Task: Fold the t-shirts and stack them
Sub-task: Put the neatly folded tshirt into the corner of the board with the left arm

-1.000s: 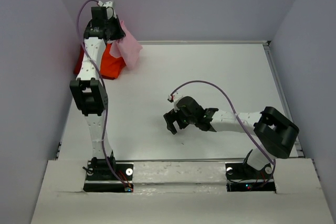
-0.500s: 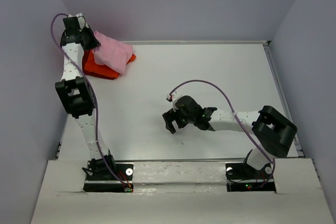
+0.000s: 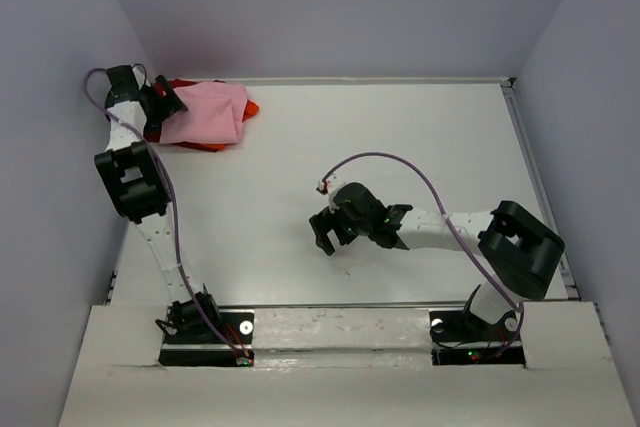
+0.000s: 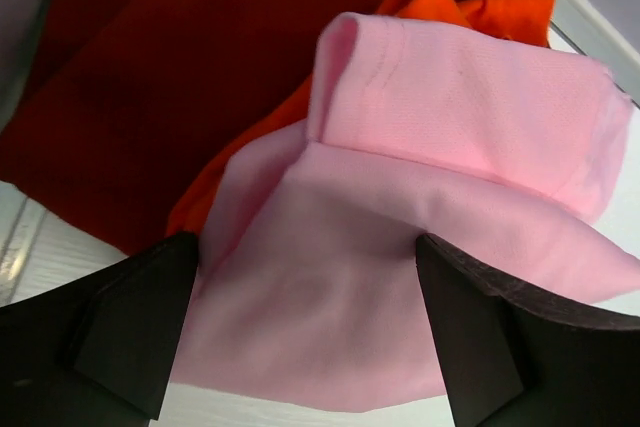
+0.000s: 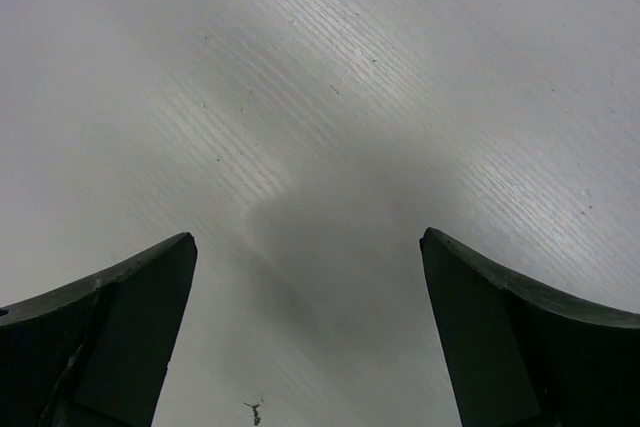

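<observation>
The light pink t-shirt (image 3: pixel 208 113) lies folded on top of the pile at the table's far left corner. The bright orange t-shirt (image 3: pixel 250 107) pokes out at the right under it, and the dark red one (image 3: pixel 183 82) shows at the back. My left gripper (image 3: pixel 160 102) sits at the pink shirt's left edge. In the left wrist view its jaws stand wide apart, open (image 4: pixel 308 247), with pink cloth (image 4: pixel 440 147) lying loose between them over orange (image 4: pixel 500 12) and dark red (image 4: pixel 180 67). My right gripper (image 3: pixel 328 237) hovers open over bare table mid-scene, nothing between its fingers (image 5: pixel 308 242).
Grey walls close in the table on the left, back and right; the pile sits tight against the left wall (image 3: pixel 90 67). A purple cable (image 3: pixel 400 162) loops above the right arm. A raised rim (image 3: pixel 525 147) runs along the table's right side.
The left arm swung left and down, laying the hanging pink shirt flat on the orange and red ones, and its jaws opened. The right arm has not moved.
</observation>
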{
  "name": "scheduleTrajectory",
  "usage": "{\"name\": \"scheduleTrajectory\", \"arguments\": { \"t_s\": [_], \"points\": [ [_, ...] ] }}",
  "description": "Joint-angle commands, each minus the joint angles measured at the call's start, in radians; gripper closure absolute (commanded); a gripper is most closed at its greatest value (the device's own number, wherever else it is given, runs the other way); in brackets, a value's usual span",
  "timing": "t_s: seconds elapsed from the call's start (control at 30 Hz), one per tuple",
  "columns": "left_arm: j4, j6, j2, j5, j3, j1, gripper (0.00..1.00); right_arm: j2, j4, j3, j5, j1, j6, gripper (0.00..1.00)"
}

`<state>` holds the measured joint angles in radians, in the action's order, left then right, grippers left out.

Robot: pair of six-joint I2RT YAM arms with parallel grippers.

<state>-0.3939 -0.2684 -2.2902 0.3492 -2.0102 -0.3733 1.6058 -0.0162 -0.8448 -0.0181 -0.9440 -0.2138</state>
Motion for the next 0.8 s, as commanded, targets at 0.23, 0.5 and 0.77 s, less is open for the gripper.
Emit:
{"name": "scheduleTrajectory", "arguments": {
  "t_s": [0.23,0.5,0.77],
  "points": [
    [0.041,-0.034,0.26,0.063,-0.105,0.14,0.01,-0.017,-0.047,-0.037,-0.019,-0.009,-0.029,0.0],
    [0.159,0.021,0.585,-0.073,0.178,0.249,0.01,-0.023,-0.03,-0.063,-0.068,-0.009,-0.084,0.0],
    [0.308,0.014,0.897,-0.276,0.556,0.287,0.01,-0.072,-0.024,-0.059,-0.1,-0.009,-0.114,0.0]
  ]
}}
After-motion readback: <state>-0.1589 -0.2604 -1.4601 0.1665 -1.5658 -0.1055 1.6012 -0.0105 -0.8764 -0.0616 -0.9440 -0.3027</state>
